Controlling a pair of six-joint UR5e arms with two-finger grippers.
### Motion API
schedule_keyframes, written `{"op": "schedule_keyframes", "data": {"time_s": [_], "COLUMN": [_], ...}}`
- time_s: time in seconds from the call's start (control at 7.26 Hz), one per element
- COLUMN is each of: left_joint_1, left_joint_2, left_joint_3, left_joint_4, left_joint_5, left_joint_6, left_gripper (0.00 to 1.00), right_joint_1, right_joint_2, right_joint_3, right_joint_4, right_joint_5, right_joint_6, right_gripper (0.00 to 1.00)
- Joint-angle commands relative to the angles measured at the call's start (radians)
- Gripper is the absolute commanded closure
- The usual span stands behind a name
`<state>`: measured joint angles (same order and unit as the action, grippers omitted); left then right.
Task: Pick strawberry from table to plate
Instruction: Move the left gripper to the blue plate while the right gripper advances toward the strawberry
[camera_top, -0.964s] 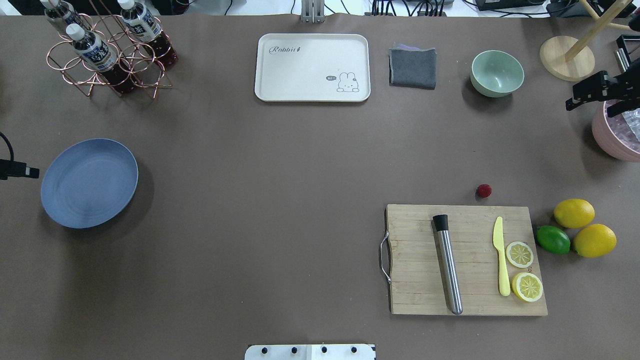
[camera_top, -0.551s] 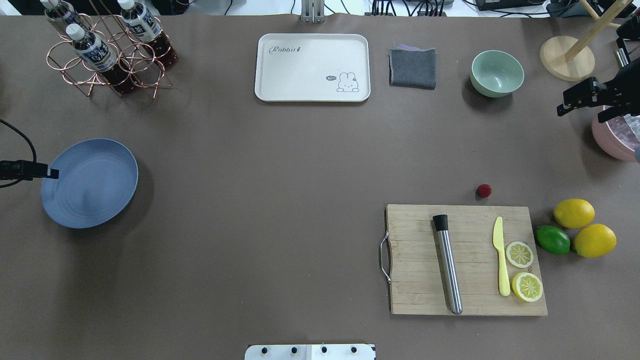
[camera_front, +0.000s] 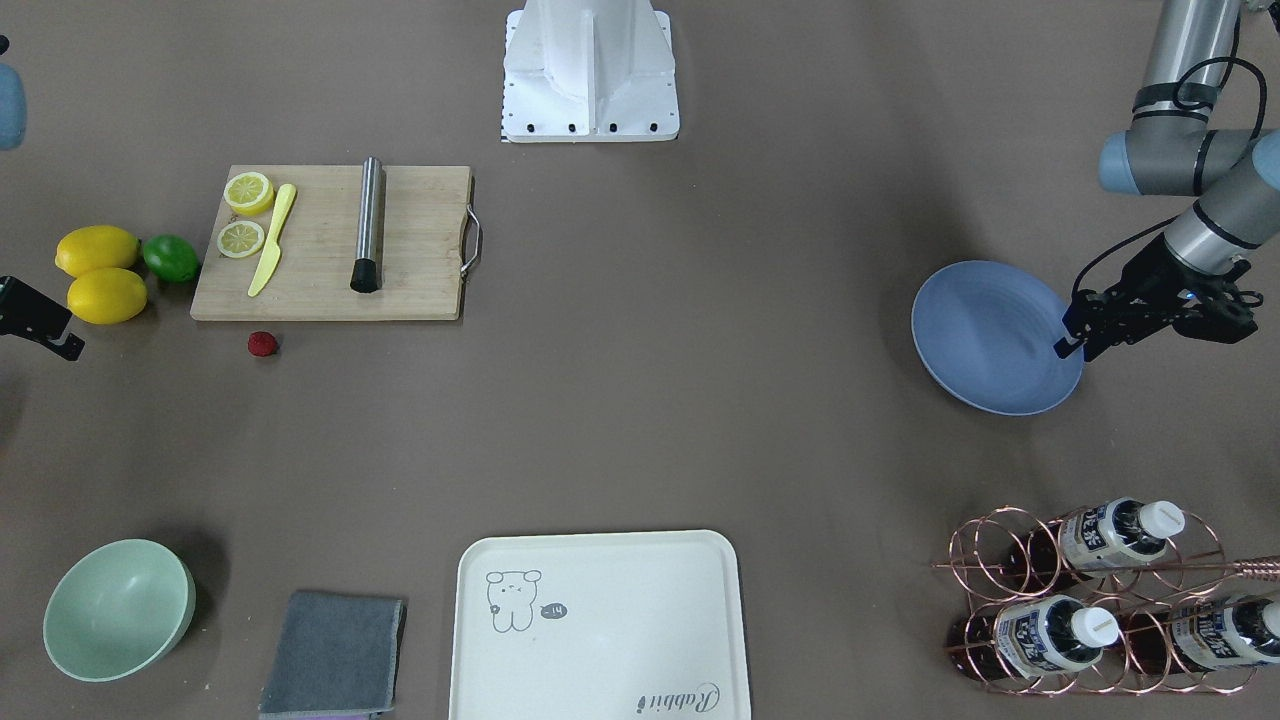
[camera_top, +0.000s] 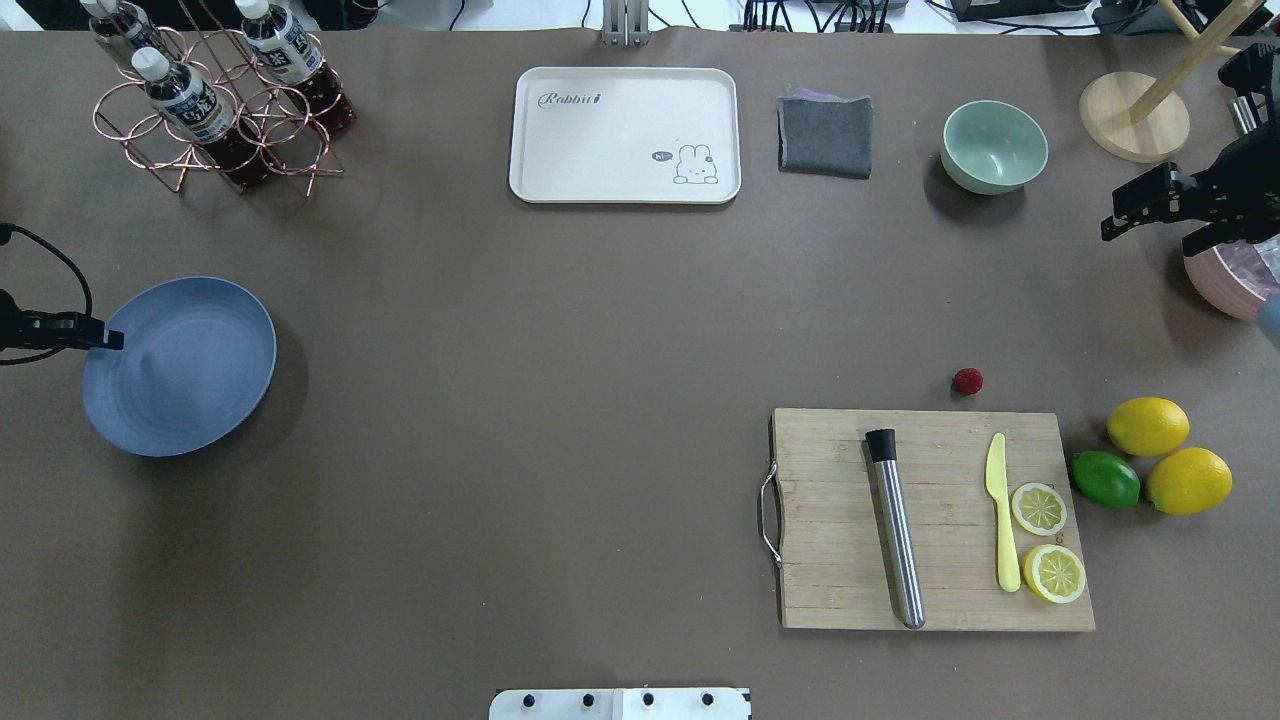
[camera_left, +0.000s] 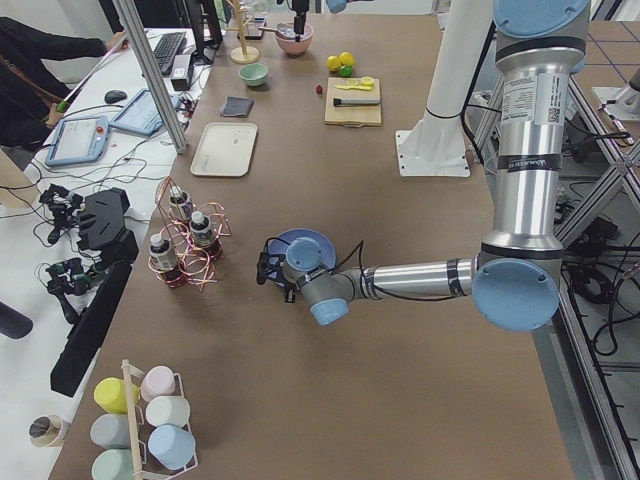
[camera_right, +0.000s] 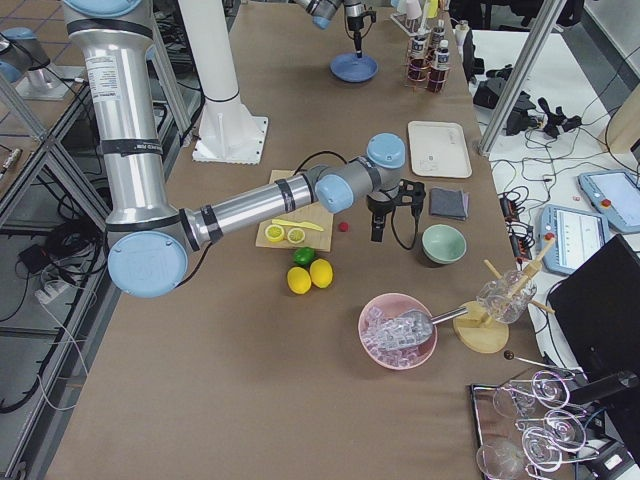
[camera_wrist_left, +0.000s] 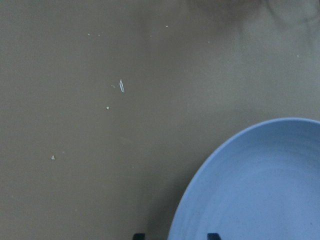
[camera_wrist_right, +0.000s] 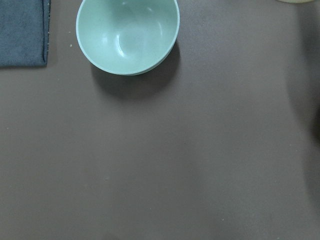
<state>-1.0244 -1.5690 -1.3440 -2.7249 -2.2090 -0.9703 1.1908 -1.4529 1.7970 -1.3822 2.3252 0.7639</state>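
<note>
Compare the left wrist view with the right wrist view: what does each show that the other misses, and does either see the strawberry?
Left wrist only: part of the blue plate at lower right, plus two dark fingertips of the left pincer, set apart, at the bottom edge. Right wrist only: the mint-green bowl at the top and a corner of the grey cloth at upper left. Both: bare brown table. Neither sees the strawberry; the overhead view has it beside the cutting board.

Table (camera_top: 520, 400) bears strawberry (camera_top: 967, 381) (plate (camera_top: 190, 395) too).
</note>
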Motion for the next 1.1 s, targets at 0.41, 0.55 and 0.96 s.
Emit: {"op": "schedule_keyframes", "data": {"time_s": [0.41,0.55,0.96], "left_joint_1": [-0.07,-0.094,-0.009], "left_joint_2": [-0.057,-0.098,-0.144], "left_joint_3": [-0.021,-0.067,-0.203], "left_joint_4": [0.026,0.052,0.141], "left_joint_5": [-0.258,-0.321,-0.163], "left_joint_6": [-0.054,-0.144,-0.321], "left_gripper": [1.0,1.0,1.0], "right_joint_1": [-0.007,-0.007,-0.091], "right_joint_2": [0.006,0.006,0.014], "right_joint_3": [0.002,0.001,0.001], "right_joint_4": [-0.001,-0.001,0.0], "right_joint_5": [-0.006,-0.007,-0.09], "right_joint_6": [0.005,0.005,0.006], "right_gripper": [0.0,0.0,0.0]}}
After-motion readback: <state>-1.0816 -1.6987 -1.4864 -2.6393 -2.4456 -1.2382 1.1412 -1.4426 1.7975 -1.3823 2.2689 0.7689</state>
